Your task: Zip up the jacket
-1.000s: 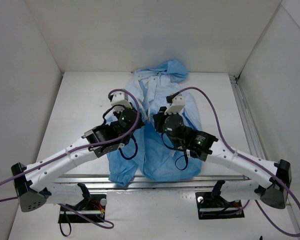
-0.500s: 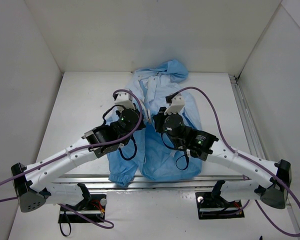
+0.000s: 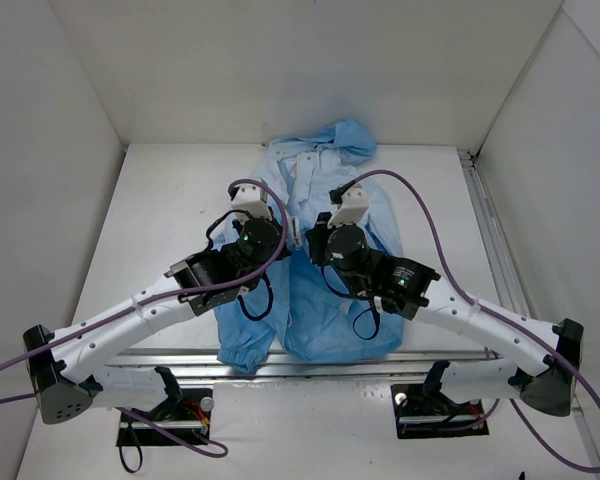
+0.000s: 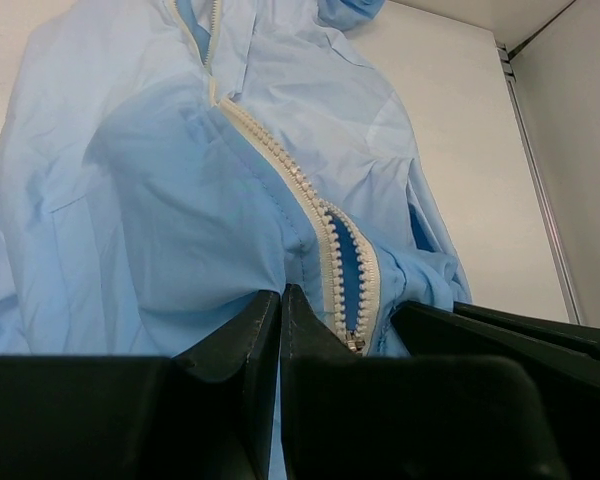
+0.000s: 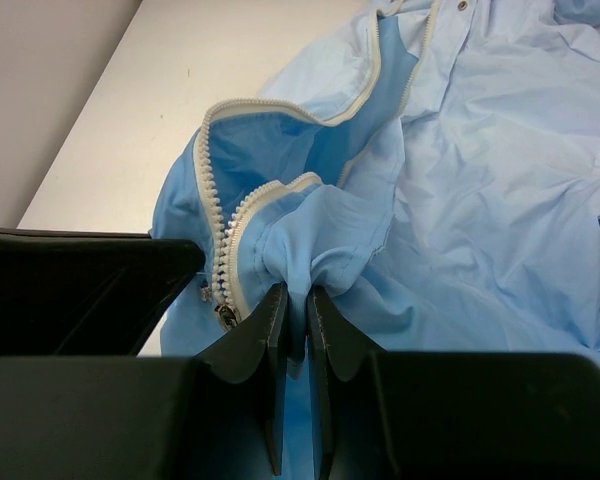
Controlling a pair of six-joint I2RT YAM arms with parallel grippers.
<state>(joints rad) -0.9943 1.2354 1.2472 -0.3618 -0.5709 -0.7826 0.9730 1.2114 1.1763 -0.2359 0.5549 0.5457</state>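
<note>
one thin light blue hooded jacket [image 3: 320,332] spread on the white table [image 3: 160,210], left black gripper [image 4: 280,300] pinching its fabric beside the cream toothed zipper [image 4: 302,196], right black gripper [image 5: 298,300] clamping a fold across the gap

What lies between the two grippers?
The jacket's zipper, open past its slider, in both wrist views; the left gripper and right gripper pinch fabric beside it.
</note>
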